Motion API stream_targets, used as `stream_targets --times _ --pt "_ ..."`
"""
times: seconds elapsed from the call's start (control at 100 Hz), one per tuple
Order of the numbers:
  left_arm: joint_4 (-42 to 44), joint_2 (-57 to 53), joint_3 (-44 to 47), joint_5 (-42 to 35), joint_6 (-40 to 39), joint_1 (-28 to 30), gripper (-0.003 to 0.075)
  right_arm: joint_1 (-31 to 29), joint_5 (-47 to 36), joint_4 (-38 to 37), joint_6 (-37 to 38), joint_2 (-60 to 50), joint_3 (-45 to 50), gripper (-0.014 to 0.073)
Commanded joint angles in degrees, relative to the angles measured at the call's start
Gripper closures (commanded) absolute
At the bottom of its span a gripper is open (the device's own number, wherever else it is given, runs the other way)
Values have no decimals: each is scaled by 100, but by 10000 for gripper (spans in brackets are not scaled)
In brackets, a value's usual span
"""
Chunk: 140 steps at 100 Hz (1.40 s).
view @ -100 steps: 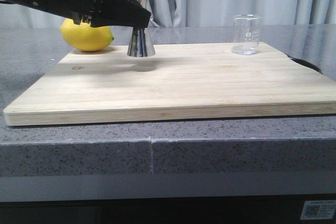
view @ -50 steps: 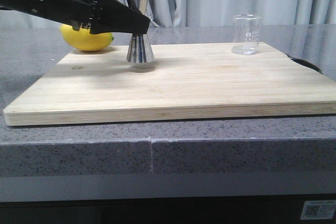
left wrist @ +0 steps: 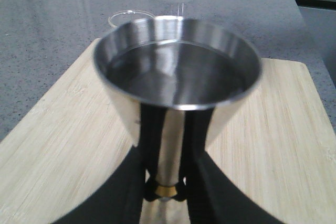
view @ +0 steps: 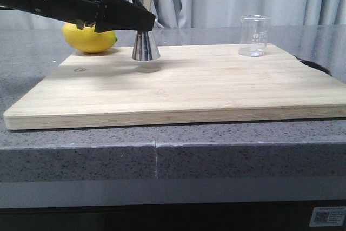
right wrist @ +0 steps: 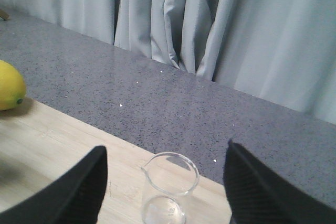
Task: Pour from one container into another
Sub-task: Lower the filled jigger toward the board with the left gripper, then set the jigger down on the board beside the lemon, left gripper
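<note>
Here one jigger (view: 146,46) sits clamped in the left end effector (view: 145,23), one beaker (view: 254,35) between the right end effector's (right wrist: 165,182) spread fingers

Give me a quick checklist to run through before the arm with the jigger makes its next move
1. Left gripper shut on the jigger at its gold-banded waist: ok.
2. Jigger upright: ok.
3. Jigger lifted off the cutting board: ok.
4. Beaker upright on the board's far right: ok.
5. Right gripper open, fingers either side above the beaker, not touching: ok.
6. Lemon lies on the board, behind the left arm, away from the path to the beaker: ok.
</note>
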Motion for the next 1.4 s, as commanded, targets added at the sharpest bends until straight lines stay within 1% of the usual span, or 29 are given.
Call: stream_targets --times 0.0,0.55,0.83,1.39 --pt "-494 -211 -110 283 12 12 627 -22 -363 86 4 -183 -122 162" --pt "-488 -139 -102 309 35 12 627 -22 -363 86 4 -183 -122 162" --pt "-488 -139 -102 434 35 192 627 -22 -363 86 4 -183 -122 162" --pt "-441 -139 -4 434 35 190 627 -22 -363 86 4 -183 -122 162"
